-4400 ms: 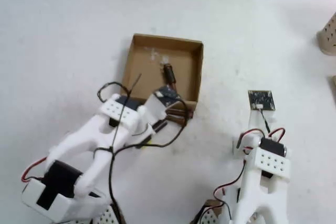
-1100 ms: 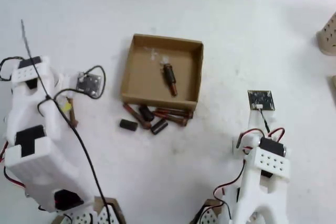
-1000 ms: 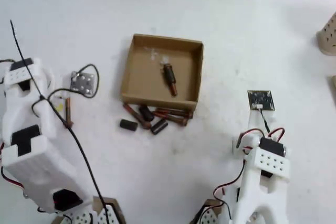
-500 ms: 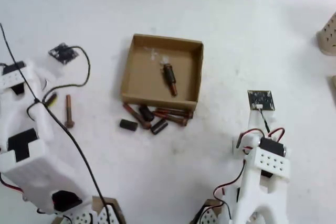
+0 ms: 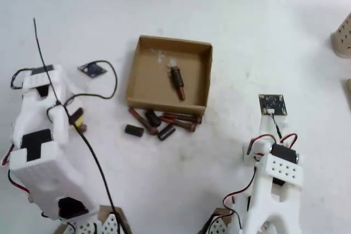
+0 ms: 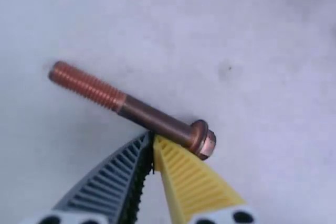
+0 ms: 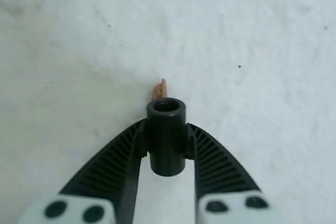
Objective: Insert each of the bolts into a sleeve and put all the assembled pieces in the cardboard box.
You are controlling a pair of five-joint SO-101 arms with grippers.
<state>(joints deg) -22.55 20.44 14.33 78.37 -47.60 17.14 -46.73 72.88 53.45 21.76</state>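
Returning left pincer (image 6: 153, 141) over bolt (image 6: 131, 109)

The high view looks steeply down on the white table (image 5: 263, 36) from well above, with the left arm (image 5: 41, 135) and the right arm (image 5: 277, 184) entering from the near edge. The left wrist camera sits close over the table and faces down along the left arm's fingers (image 6: 186, 177), with a bolt (image 6: 131, 109) just past their tips; the high view shares that bolt. The right wrist camera looks equally closely along the right arm's fingers (image 7: 215, 166), with a sleeve (image 7: 166, 135) between them.
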